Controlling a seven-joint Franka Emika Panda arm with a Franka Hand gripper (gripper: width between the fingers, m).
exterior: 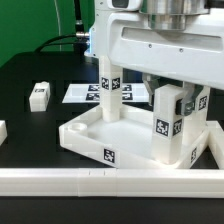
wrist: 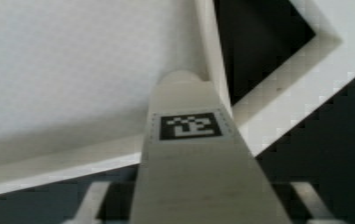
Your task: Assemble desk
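Observation:
The desk's white tabletop [exterior: 95,135] lies tray-side up in the middle of the black table. Two white legs [exterior: 108,85] stand in its far corners. My gripper [exterior: 176,100] is shut on another tagged white leg [exterior: 166,125] and holds it upright at the tray's near corner on the exterior view's right. In the wrist view this leg [wrist: 195,150] runs between my two fingers [wrist: 103,200], and its far end points at a corner of the tabletop [wrist: 85,70]. The socket itself is hidden behind the leg.
A loose white leg [exterior: 39,95] lies on the table at the exterior view's left. The marker board [exterior: 82,93] lies behind the tray. A long white rail [exterior: 100,182] runs along the front. Another white piece [exterior: 2,130] shows at the left edge.

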